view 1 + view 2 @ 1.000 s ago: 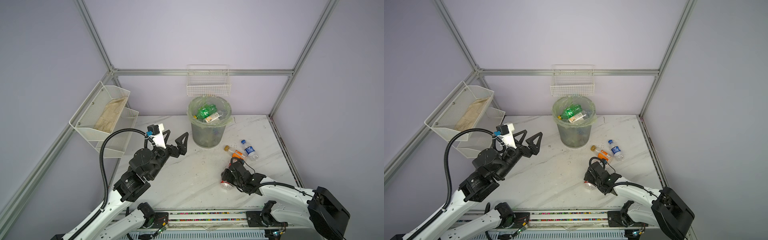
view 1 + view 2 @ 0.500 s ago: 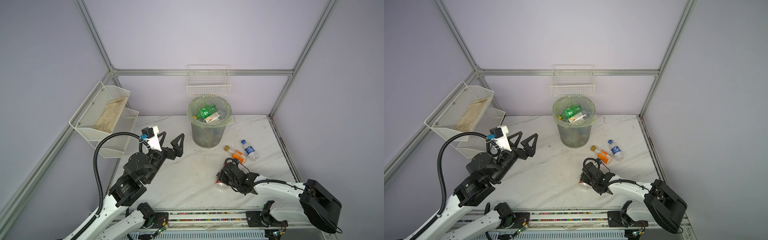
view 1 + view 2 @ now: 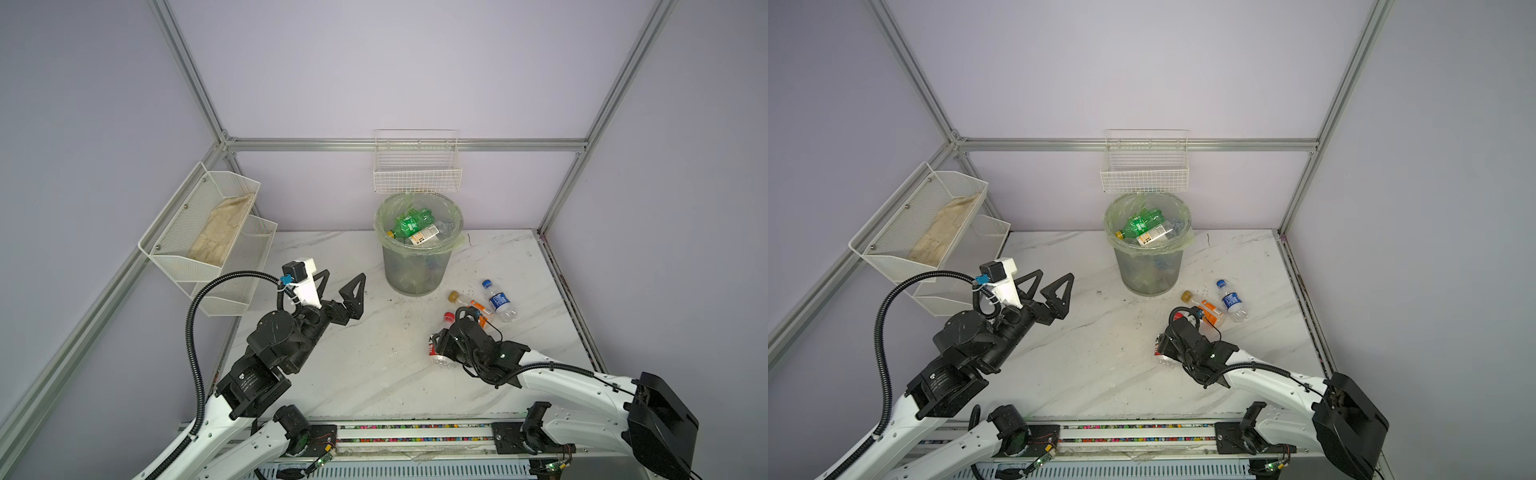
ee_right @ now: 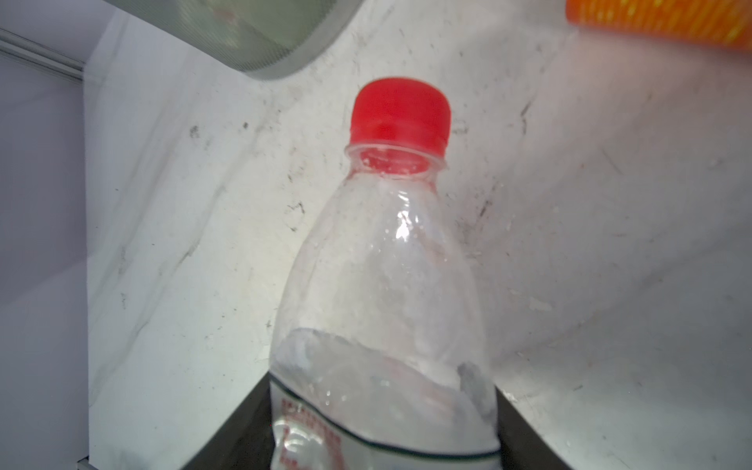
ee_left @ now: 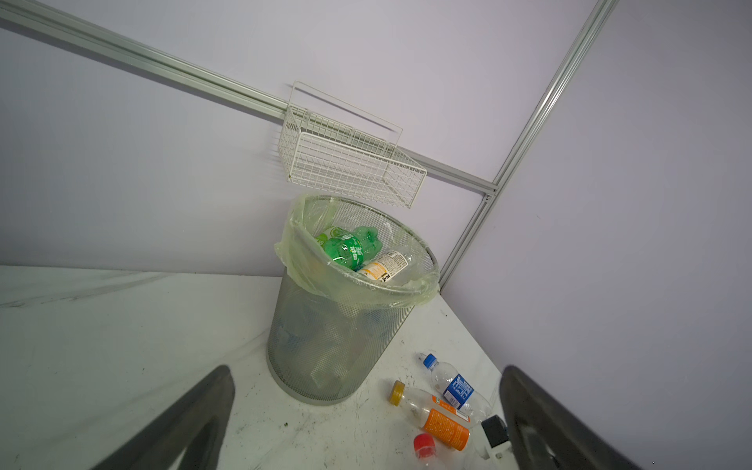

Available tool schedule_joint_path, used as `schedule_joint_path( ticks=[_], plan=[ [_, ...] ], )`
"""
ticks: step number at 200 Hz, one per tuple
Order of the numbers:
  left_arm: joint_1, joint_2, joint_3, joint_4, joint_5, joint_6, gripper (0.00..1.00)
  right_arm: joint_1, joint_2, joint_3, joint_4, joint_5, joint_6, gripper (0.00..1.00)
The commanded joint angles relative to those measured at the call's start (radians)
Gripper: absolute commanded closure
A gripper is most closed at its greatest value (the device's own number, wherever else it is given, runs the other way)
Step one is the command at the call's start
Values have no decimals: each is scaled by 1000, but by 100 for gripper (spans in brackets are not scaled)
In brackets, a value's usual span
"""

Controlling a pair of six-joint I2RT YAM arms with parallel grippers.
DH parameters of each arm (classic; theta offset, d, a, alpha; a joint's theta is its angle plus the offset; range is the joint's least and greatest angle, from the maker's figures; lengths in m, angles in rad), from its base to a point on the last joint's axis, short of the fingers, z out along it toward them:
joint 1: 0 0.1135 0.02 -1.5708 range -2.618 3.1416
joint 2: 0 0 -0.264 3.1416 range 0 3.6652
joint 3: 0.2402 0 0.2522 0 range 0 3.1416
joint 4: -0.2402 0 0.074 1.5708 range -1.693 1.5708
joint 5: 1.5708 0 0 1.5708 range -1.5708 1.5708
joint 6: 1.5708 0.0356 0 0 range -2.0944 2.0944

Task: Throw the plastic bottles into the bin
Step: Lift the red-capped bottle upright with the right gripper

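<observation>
I'm seeing the right gripper (image 3: 446, 338) finish closing: jaws now clamping the clear red-capped plastic bottle (image 4: 386, 285), which is held just off the white marble table (image 3: 374, 374), short of the round grey mesh bin (image 3: 417, 266). Left gripper (image 3: 343, 275) is backing off, jaws apart. Carrying to the bin looks next.
</observation>
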Motion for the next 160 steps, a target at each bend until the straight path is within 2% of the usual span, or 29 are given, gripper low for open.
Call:
schedule_joint_path(
  ticks=[1, 95, 160],
  plan=[
    [-5, -13, -61, -8, 1, -42, 0, 8, -43, 74, -75, 77, -50, 86],
    [-5, -102, -243, -77, 49, -185, 0, 7, -78, 439, -212, 285, -312, 84],
    [-5, -137, -369, -89, 103, -287, 0, 8, -155, 529, -138, 328, -431, 82]
  ],
)
